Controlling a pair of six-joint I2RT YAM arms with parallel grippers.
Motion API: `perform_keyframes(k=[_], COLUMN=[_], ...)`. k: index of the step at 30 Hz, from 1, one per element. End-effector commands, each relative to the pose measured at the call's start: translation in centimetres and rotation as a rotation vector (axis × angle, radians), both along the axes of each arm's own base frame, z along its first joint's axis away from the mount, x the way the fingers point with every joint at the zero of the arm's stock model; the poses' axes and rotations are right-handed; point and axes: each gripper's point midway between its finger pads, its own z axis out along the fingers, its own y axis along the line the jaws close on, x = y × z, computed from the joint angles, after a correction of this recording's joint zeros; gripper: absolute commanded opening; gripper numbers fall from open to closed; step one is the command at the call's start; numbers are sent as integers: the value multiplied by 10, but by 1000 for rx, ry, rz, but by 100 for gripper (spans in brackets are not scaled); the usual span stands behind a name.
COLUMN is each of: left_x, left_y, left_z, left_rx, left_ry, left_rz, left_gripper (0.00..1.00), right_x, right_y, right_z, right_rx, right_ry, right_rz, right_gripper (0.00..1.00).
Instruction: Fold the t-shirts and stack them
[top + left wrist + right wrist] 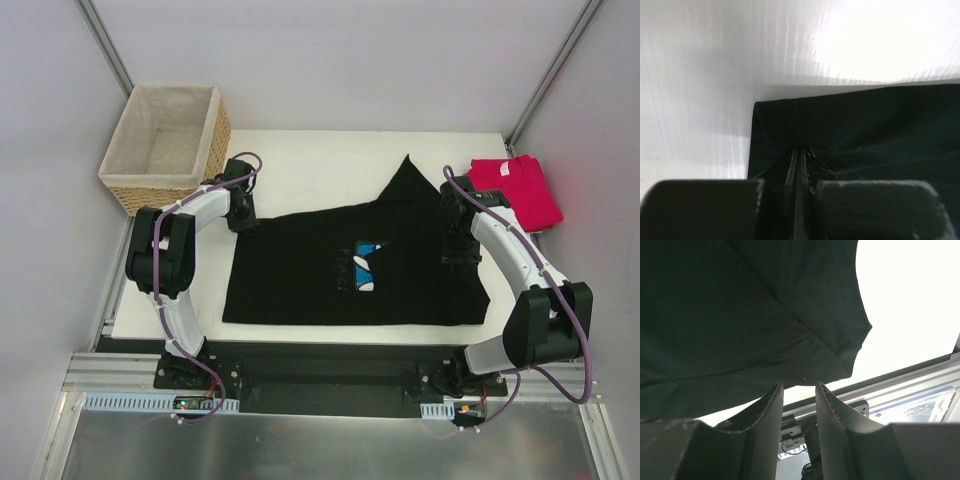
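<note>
Fig. Both arms at the black shirt, read near to far.

(a) Near edge. Only the right wrist view looks back at the metal frame rail [912, 382] along the table's front. My right gripper [798, 386] stands partly open, a clear gap between its fingers [765, 425] and nothing in it. The hem of the black t-shirt [740, 315] hangs just past the tips. The top view gives me only the back of this gripper, over the shirt's right side, and I could not judge the jaws from there.

(b) Middle. From above, the black t-shirt lies spread across the white table [300, 160], blue daisy print [367, 264] face up, one point of cloth reaching toward the far edge. Neither wrist view shows the print.

(c) Left far corner of the shirt. My left gripper [243, 215] sits here. The left wrist view settles what the top view cannot: the fingers [791, 172] are pressed together on the cloth just inside the corner, and the fabric puckers at the pinch. The shirt's edge lies flat on the table beyond.

(d) Far side, top view only. The pinkish-red t-shirt [520, 190] lies folded at the far right corner, apart from the black one. The wicker basket [215, 140] stands on the table's far left corner
</note>
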Motion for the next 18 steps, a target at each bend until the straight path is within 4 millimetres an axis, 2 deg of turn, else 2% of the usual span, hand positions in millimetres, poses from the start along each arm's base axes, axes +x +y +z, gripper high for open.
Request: perform_keyframes(k=[1, 5, 8, 13, 18], left_x=[25, 42, 51, 60, 69], left_y=[-2, 1, 2, 4, 14], left_z=[25, 41, 45, 35, 38], left_rx=[-6, -10, -9, -12, 23], left_ry=[-83, -128, -144, -128, -147], left_rz=[-6, 9, 14, 26, 80], left_gripper=[0, 0, 0, 0, 0], right_x=[-3, -5, -7, -8, -11], right_y=[-3, -4, -7, -9, -14], right_z=[11, 12, 13, 14, 15], right_rx=[-17, -17, -37, -49, -72], right_ry=[3, 8, 18, 33, 49], right_rz=[10, 18, 23, 34, 47], right_gripper=[34, 34, 33, 33, 32])
